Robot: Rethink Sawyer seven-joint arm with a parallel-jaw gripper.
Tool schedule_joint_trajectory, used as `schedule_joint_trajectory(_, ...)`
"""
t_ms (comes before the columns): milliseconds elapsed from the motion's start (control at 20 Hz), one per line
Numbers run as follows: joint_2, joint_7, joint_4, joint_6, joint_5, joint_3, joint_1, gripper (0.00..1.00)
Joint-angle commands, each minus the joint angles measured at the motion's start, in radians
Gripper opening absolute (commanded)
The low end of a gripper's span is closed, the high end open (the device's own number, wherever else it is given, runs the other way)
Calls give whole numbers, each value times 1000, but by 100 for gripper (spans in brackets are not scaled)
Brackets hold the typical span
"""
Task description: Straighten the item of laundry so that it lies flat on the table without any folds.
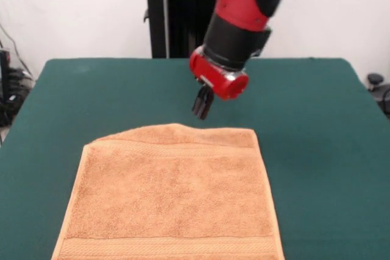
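Note:
The orange-tan towel [173, 199] lies spread on the green table [317, 126] in the near middle, its near edge cut off by the picture's bottom. Woven border bands run along its far and near ends. Its far edge bulges up slightly near the middle, where a small fold or hump shows. My gripper [202, 109] hangs from the red and black arm just beyond that far edge, a little above the table. Its dark fingers look close together with nothing between them.
The arm's black pedestal [167, 22] stands behind the table's far edge. Cables and equipment [9, 89] sit off the table's left side, and a dark object [378, 86] off the right.

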Motion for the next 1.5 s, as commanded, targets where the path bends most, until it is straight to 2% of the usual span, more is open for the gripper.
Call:
schedule_joint_trajectory(50, 60, -129, 28, -2, -97, 374, -251, 0)
schedule_joint_trajectory(200, 118, -149, -56, 25, -170, 377, -305, 0)
schedule_joint_trajectory(350, 147, -147, -130, 60, -235, 328, -306, 0)
schedule_joint_trajectory(500, 155, -159, -161, 90, -279, 365, -352, 0)
schedule_joint_trajectory(600, 177, -135, -199, 94, -299, 361, -350, 0)
schedule_joint_trajectory(750, 263, -93, -290, 21, -345, 328, -333, 0)
schedule_joint_trajectory(950, 383, -105, -399, -110, -429, 366, -391, 0)
schedule_joint_trajectory(1100, 385, -98, -408, -99, -467, 386, -412, 0)
schedule_joint_trajectory(1200, 367, -28, -368, -88, -443, 398, -407, 0)
schedule_joint_trajectory(1350, 352, 173, -313, -126, -356, 343, -313, 0)
schedule_joint_trajectory(1500, 393, 418, -356, -103, -228, 145, -98, 0)
